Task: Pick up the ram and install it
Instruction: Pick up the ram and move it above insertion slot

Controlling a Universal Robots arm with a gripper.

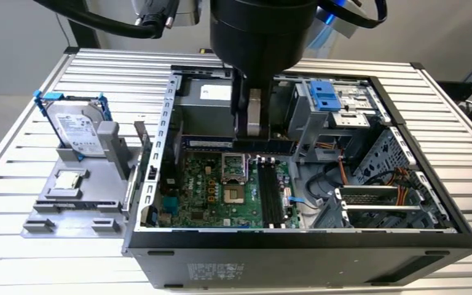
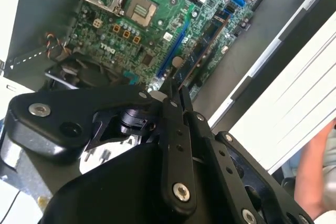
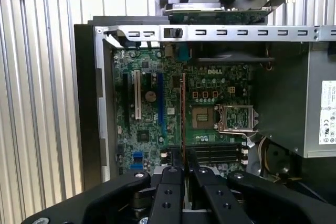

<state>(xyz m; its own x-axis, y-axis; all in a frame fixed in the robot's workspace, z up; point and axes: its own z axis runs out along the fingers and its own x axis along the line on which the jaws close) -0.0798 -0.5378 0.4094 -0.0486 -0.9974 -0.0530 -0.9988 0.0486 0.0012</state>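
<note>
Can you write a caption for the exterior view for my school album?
The gripper holds the ram above the motherboard inside the open computer case.

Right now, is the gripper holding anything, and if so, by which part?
Yes. The gripper holds the ram, clamped across its two flat faces at about the middle of the stick's length, above the motherboard.

Robotics lab or workshop, slotted aluminium table, opened computer case (motherboard exposed)
</note>
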